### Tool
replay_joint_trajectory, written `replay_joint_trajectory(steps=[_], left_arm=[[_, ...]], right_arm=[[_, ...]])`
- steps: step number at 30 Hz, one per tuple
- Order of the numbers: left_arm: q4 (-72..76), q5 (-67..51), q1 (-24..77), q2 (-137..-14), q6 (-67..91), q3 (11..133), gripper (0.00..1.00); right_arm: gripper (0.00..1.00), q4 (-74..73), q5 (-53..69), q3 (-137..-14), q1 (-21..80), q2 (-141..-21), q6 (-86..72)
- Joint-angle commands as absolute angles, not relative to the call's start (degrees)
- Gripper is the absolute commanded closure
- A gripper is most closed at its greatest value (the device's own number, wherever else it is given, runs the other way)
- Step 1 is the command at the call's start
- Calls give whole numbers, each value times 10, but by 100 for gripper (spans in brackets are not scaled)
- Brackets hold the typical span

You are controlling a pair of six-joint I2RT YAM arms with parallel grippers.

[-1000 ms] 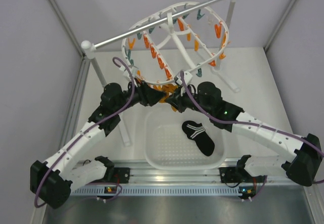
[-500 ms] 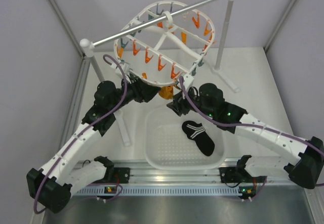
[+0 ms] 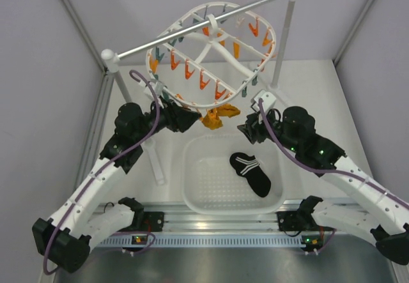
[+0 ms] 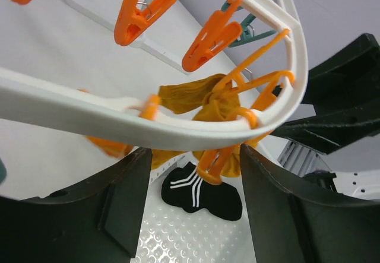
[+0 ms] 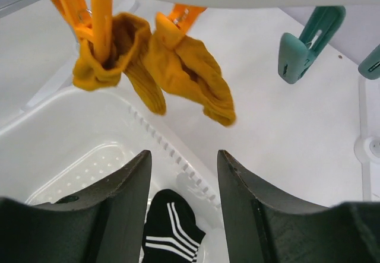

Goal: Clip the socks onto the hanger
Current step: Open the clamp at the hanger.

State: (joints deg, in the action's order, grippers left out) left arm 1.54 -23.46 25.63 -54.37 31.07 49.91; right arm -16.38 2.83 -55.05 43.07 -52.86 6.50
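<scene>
Right gripper (image 3: 248,131) backed off rightward, hanger (image 4: 89,117) tipped up. Left gripper (image 3: 186,118) unclenched at near rim, gripping nothing. Mustard socks (image 3: 217,115) hang from orange clothespins (image 5: 98,13). Black striped sock (image 3: 250,173) in basket (image 3: 192,190). Right gripper released, empty.

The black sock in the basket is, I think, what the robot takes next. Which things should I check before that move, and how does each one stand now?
1. Both orange socks hang from orange clothespins on the hanger: ok.
2. Right gripper open and empty: ok.
3. Left gripper open, holding nothing: ok.
4. Left gripper apart from the hanger rim: cannot tell.
5. Black sock lies alone and uncovered in the basket: ok.
6. Free teal clothespins remain on the hanger: ok.
</scene>
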Motion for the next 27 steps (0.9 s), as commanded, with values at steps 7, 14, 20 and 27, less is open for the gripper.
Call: replay_joint_trajectory(steps=[7, 14, 20, 27], left_arm=[[11, -353, 255, -462, 159, 473, 37], [-14, -394, 255, -446, 77, 476, 43], [-22, -353, 255, -439, 90, 472, 47], [-29, -285, 255, -428, 117, 456, 50]], right_arm=[[53, -161, 49, -577, 407, -531, 76], [53, -120, 42, -612, 375, -583, 53], [54, -118, 47, -638, 353, -609, 53], [54, -99, 52, -664, 312, -644, 41]])
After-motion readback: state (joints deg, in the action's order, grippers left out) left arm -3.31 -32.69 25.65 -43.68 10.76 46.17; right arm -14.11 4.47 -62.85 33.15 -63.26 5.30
